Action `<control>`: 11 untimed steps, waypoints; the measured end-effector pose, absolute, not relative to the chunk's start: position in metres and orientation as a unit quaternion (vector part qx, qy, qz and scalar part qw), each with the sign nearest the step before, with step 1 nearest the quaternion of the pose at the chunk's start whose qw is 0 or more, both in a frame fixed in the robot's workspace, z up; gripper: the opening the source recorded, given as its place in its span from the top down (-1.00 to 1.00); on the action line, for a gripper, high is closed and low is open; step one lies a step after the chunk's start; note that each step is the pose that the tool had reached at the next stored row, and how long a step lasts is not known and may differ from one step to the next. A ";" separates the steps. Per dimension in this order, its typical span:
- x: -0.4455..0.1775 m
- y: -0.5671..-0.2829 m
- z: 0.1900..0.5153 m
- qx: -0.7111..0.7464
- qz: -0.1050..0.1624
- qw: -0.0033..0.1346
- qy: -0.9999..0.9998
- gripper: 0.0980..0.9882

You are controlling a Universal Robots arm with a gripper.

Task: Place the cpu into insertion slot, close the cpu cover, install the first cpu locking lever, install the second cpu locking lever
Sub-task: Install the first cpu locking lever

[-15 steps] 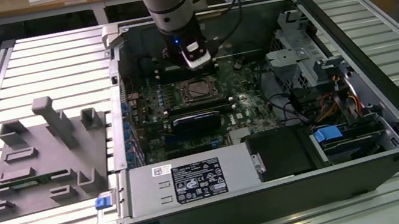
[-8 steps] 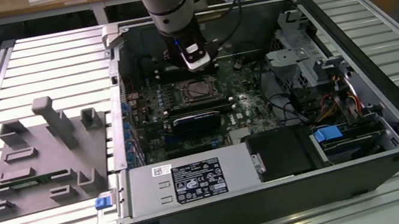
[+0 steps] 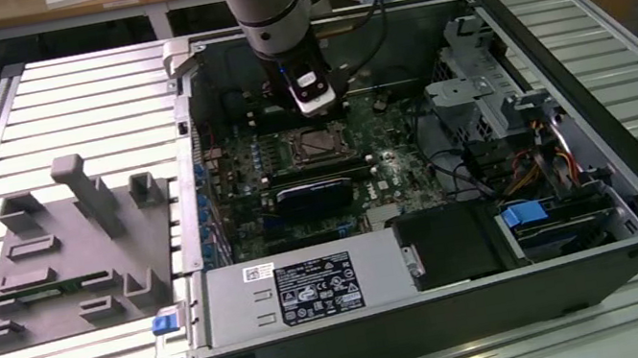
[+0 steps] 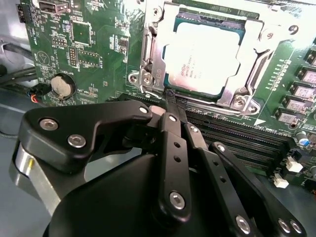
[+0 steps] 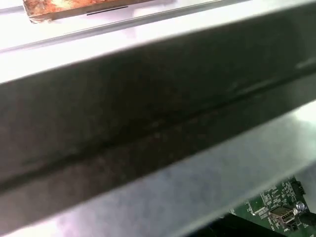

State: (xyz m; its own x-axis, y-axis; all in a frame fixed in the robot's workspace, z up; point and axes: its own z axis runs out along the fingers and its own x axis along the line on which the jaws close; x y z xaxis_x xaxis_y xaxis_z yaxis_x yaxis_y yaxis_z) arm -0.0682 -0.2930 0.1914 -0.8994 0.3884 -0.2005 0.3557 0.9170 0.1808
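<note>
While the cpu sits under the closed cpu cover, my hand, pinched narrow, hangs at its far edge.

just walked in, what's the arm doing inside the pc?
A single robot arm is reaching down into an open computer case, working on the green board. The cpu is seated, and the cpu cover lies flat over it, framing the chip. The gripper is shut, holding nothing, with its tip right at the cover's edge. Whether the cover is latched down is hard to tell.
</note>
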 end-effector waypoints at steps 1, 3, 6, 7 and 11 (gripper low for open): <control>-0.068 -0.293 0.192 0.191 0.070 0.117 0.972 0.99; -0.068 -0.293 0.193 0.191 0.070 0.117 0.972 0.99; -0.068 -0.293 0.196 0.191 0.070 0.117 0.972 0.99; -0.068 -0.293 0.197 0.191 0.070 0.117 0.972 0.99; -0.068 -0.293 0.197 0.191 0.070 0.117 0.972 0.99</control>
State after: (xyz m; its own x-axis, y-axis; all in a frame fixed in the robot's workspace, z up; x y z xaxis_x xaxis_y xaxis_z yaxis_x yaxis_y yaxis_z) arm -0.0682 -0.2929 0.1965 -0.8993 0.3885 -0.2010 0.3556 0.9169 0.1814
